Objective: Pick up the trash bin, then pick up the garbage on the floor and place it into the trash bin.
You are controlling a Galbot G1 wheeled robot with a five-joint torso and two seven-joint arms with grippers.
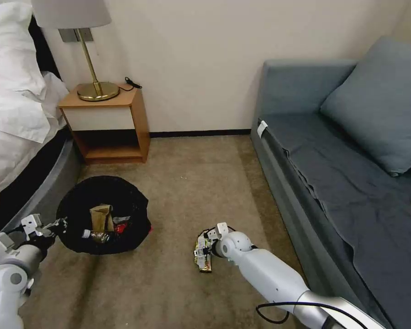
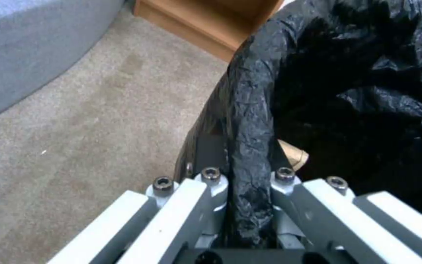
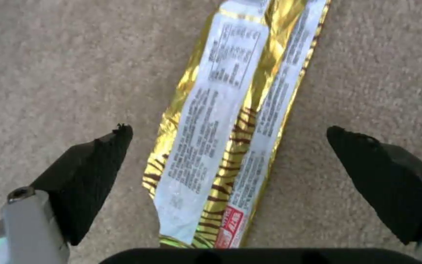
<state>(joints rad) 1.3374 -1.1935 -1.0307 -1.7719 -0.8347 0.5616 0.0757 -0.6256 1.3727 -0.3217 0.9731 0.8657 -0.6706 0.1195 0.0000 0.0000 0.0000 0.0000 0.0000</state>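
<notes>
On the beige carpet between a bed and a grey-blue sofa [image 1: 351, 160], I am working with both arms lowered toward the floor. My left gripper [image 2: 247, 183] sits at the near left edge of the trash bin [image 1: 102, 214], and my left wrist view shows its two metal fingers [image 2: 211, 190] clenched on the crinkly black liner at the rim, with a fold of plastic pinched between them. Inside the bin lie a crumpled brown paper bag [image 1: 100, 217], a clear bottle [image 1: 96, 236] and a red-white snack wrapper [image 1: 122, 225]. Whether the bin touches the carpet I cannot tell. Beyond it, against the wall, stands a wooden nightstand [image 1: 107, 128] carrying a brass lamp [image 1: 93, 68].

My right arm reaches forward and down, to the right of the bin and near the sofa's front. My right gripper [image 3: 228, 141] hangs just over the last piece of garbage, a long gold-green bar wrapper [image 3: 230, 121] lying flat on the carpet [image 1: 192, 183], printed side up with small text and brown stripes. The two black fingertips [image 3: 99, 157] are spread wide, one on each side of the wrapper, with carpet showing between each tip and the foil. Nothing is held in this gripper. From my head view the wrapper [image 1: 202, 256] pokes out beside my right wrist, well apart from the bin.
</notes>
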